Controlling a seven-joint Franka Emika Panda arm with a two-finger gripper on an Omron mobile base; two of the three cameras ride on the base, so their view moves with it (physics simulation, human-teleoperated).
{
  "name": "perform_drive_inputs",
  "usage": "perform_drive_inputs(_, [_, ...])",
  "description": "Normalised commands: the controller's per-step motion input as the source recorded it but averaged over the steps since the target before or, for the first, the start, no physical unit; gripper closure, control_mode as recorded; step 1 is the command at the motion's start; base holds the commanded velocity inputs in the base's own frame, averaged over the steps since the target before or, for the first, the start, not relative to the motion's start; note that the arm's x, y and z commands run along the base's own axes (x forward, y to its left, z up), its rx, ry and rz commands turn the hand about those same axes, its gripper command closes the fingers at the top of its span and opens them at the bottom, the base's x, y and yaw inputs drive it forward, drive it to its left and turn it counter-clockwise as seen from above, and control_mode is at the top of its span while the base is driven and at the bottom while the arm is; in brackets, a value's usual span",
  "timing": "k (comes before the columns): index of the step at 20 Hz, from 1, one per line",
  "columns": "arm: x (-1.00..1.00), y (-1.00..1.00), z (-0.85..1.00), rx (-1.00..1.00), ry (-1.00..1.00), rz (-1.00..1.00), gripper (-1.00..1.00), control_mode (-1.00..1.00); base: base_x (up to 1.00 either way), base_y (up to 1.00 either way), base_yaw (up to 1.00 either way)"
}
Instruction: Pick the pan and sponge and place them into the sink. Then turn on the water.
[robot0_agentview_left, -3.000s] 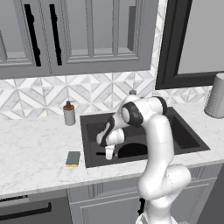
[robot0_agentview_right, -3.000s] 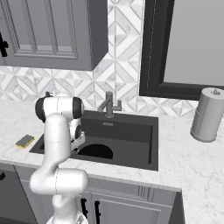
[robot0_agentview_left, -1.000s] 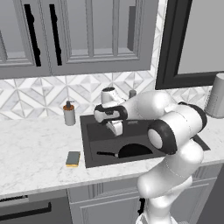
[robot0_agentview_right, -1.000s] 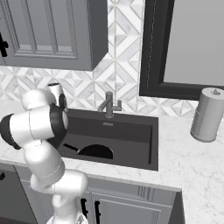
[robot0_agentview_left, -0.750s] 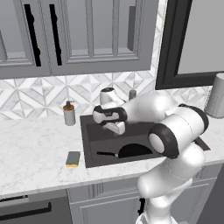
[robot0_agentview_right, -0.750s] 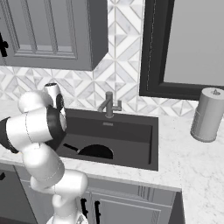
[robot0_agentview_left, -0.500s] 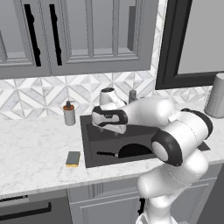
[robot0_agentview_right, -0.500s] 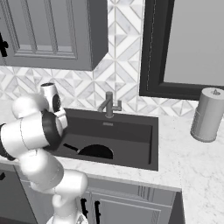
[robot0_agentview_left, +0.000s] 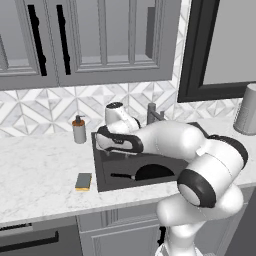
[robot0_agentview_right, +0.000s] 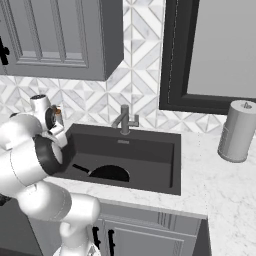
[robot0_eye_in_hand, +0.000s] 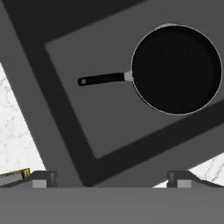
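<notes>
Pan: you see it lying flat on the floor of the sink, its long thin handle stretched out beside it; from the left base view you catch its handle and far rim low in the basin, partly behind the sink's front edge.
Sink: you look down into a dark grey basin set into the marble tabletop; the grey faucet stands at its back edge.
Sponge: you find it on the tabletop just beside the sink's left rim, outside the basin, lying flat; a yellow sliver of it shows at the lower left of the hand view.
Tool: you see its two tips spread wide apart with nothing between them, looking straight down over the near-left part of the sink, well above the pan.
Arm: you see it bent low across the basin, the hand reaching toward the sink's left side.
Soap dispenser: it stands upright on the tabletop near the sink's back left corner.
Paper towel roll: it stands upright on the tabletop, well to the right of the sink.
</notes>
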Motion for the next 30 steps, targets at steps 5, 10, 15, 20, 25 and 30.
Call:
perform_drive_inputs(5, [-0.14,0.38,0.0,-0.03,0.01,0.11,-1.0,-1.0,0.0,0.0,0.0])
perform_drive_inputs(10, [-0.18,0.41,0.0,-0.05,0.05,0.21,-1.0,-1.0,0.0,0.0,0.0])
perform_drive_inputs(15, [-0.26,0.41,0.0,-0.06,0.01,0.19,-1.0,-1.0,0.0,0.0,0.0])
perform_drive_inputs(20, [-0.2,0.4,-0.04,-0.05,0.05,0.1,-1.0,-1.0,0.0,0.0,0.0])
perform_drive_inputs(25, [0.0,0.48,-0.1,-0.01,0.08,0.01,-1.0,-1.0,0.0,0.0,0.0])
perform_drive_inputs(30, [0.0,0.37,-0.22,0.0,0.03,0.0,-1.0,-1.0,0.0,0.0,0.0])
